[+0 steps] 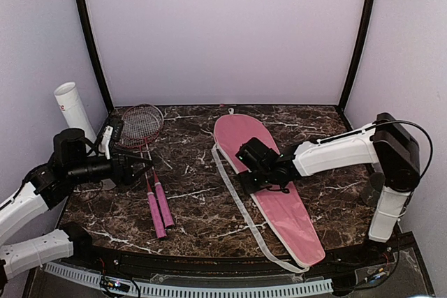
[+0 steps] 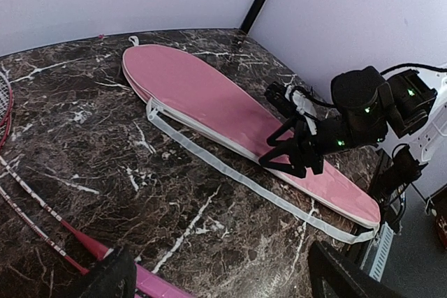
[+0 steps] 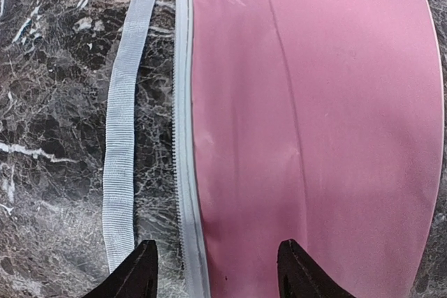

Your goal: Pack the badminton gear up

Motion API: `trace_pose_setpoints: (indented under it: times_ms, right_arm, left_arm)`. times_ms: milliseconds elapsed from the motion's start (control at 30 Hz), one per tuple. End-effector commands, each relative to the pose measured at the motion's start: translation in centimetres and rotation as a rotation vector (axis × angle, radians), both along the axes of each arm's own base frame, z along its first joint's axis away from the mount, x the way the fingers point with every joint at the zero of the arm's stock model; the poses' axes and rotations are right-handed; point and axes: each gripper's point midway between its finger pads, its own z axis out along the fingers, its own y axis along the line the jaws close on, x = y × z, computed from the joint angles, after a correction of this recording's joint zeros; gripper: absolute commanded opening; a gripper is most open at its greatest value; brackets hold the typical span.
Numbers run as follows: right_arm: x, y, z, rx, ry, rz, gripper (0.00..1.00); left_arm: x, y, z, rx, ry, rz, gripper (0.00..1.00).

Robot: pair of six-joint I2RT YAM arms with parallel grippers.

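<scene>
The top camera looks down from high behind, seeing the whole table [image 1: 195, 207]. The left wrist camera looks across it to the pink bag [image 2: 202, 95]. The right wrist camera looks straight down, close over that bag

**Table** [image 1: 202, 200]: dark brown stone-look slab with white veining, polished to a faint gloss.

**Bag** [image 3: 314, 102], lying from 12 to 5 o'clock on the table: pink cloth, matt and smooth, with one faint crease line.
- **Zip** [image 3: 183, 137] along its edge: white tape with a fine toothed row.
- **Strap** [image 3: 126, 102]: white webbing in a coarse ribbed weave.

**Rackets** [image 1: 140, 125], at 9 o'clock: thin red frames, glossy, with fine mesh stringing.
- **Handles** [image 1: 165, 209]: pink, matt.

**Tube** [image 1: 72, 106], at 10 o'clock: white, smooth, satin finish. Whether it is plastic or card cannot be told.

**Right gripper** [image 3: 216, 270] and **left gripper** [image 2: 223, 280]: black fingers that look like matt plastic.

**Arm shells** [image 1: 335, 151]: white, smooth, with a slight sheen.
</scene>
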Motion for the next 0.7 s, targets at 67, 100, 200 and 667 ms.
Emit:
trace_pose_setpoints:
  times_ms: [67,100,200,667]
  right_arm:
    - [0.3,2.0,-1.3,-0.015,-0.008,0.037,0.68]
    - [0.6,2.2,-1.4,-0.020,-0.009,0.030,0.68]
    - [1.0,1.7,-2.0,-0.049,-0.012,-0.007,0.56]
    - [1.1,6.6,6.7,0.277,0.002,0.024,0.00]
  left_arm:
    - [1.1,-3.8,1.5,0.032,-0.078,-0.042,0.87]
    - [1.3,-4.3,1.4,0.034,-0.084,-0.036,0.87]
    - [0.8,-6.2,0.9,0.027,-0.079,-0.050,0.87]
    - [2.7,-8.2,-1.8,-0.070,0.055,0.079,0.97]
